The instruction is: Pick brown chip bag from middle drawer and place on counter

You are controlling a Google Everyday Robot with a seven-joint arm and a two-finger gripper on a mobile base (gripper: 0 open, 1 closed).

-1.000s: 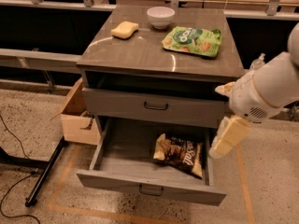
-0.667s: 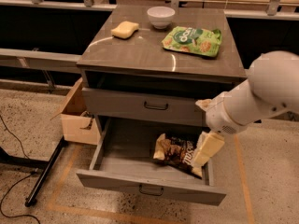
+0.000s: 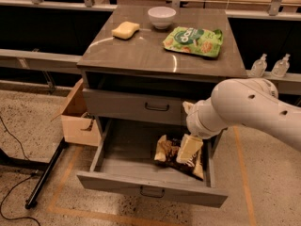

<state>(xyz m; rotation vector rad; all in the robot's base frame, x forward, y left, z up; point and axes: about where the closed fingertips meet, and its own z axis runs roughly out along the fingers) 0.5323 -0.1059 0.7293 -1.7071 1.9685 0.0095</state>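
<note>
Over the last second the arm has swung left and down from the drawer's right side, bringing the gripper onto the bag.

At far left, an open cardboard box sits on the floor beside the cabinet. The middle drawer is pulled fully out. Above it, the counter carries a yellow sponge, a white bowl and the green chip bag, 3 items that are no part of this job.

The brown chip bag lies flat in the drawer's right half, with the gripper directly over its middle, touching or nearly so. The gripper is open.

By my reading, the reach is done. The grasp, the lift and the placing on the counter are all left, so roughly 1 of 4 steps is complete.
</note>
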